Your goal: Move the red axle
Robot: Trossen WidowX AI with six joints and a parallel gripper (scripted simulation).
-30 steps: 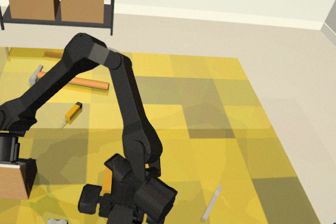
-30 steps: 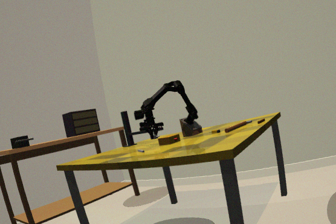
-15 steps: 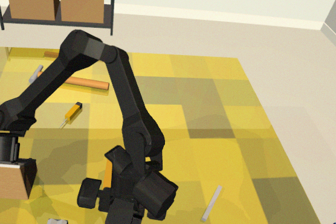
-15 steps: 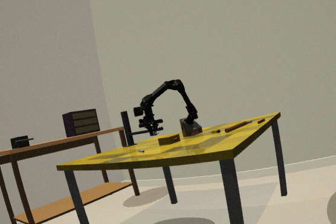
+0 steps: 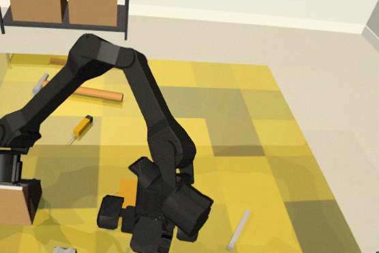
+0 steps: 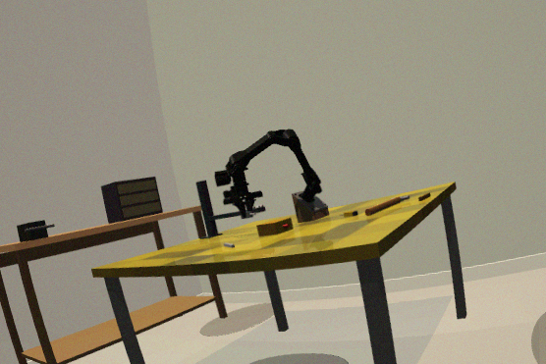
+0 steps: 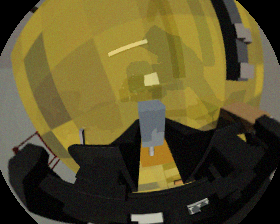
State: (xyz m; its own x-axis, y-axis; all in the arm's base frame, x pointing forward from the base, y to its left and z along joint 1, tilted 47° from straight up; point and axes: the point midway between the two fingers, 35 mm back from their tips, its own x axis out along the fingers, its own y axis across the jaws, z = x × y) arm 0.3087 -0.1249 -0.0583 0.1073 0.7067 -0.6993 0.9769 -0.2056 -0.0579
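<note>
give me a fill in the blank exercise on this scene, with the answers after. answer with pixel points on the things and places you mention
1. The axle end [image 6: 285, 225] showing at the orange block-shaped beam [image 5: 128, 191] [image 6: 270, 227] [image 7: 163, 159] is ____ in colour.
2. The black gripper [image 5: 150, 237] [image 6: 246, 215] [image 7: 149, 120] is closed on a blue-grey ____.
3. The tool with a long round orange handle [image 5: 102, 94] [image 6: 385, 206] and a grey head [image 5: 41, 84] [image 6: 405, 197] is a ____.
4. The tabletop [image 5: 184, 101] [image 6: 339, 234] [image 7: 71, 75] is mostly ____ in colour.

red; block; hammer; yellow
</note>
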